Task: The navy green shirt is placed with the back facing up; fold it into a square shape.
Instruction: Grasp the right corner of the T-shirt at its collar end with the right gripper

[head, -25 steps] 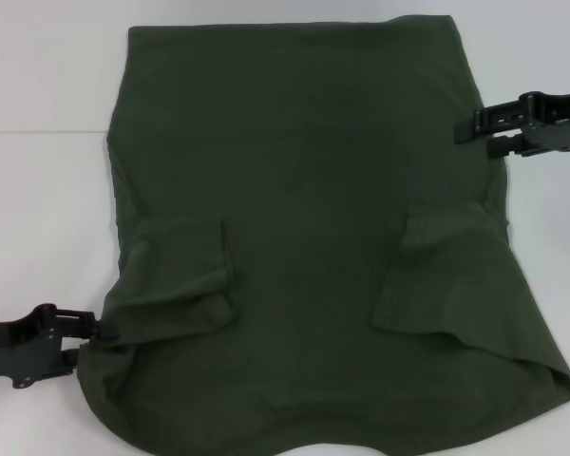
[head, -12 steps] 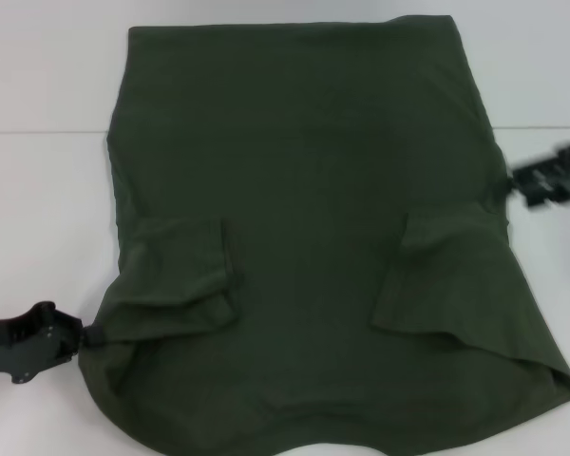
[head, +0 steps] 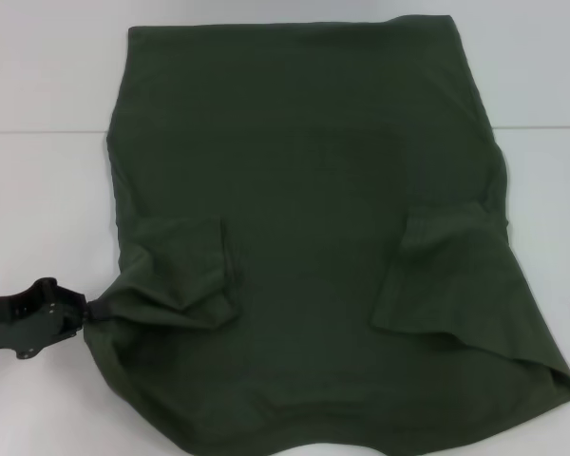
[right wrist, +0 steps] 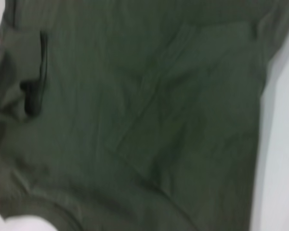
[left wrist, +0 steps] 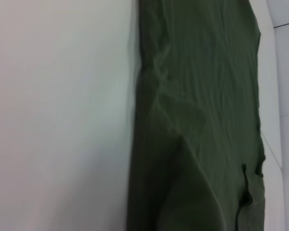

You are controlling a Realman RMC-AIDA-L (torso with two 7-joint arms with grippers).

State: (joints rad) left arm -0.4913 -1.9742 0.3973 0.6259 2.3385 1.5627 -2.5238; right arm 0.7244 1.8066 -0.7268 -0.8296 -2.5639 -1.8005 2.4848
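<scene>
Green shirt (head: 313,237) edge in left gripper (head: 93,311)

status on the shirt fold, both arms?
Left gripper pinching the shirt at its near-left edge. Right gripper barely in view at right edge. Shirt flat, sleeves tucked in. Nothing in the way.

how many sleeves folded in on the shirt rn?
2. One sleeve lies folded onto the shirt near the left gripper; the other sleeve on the shirt's right side.
</scene>
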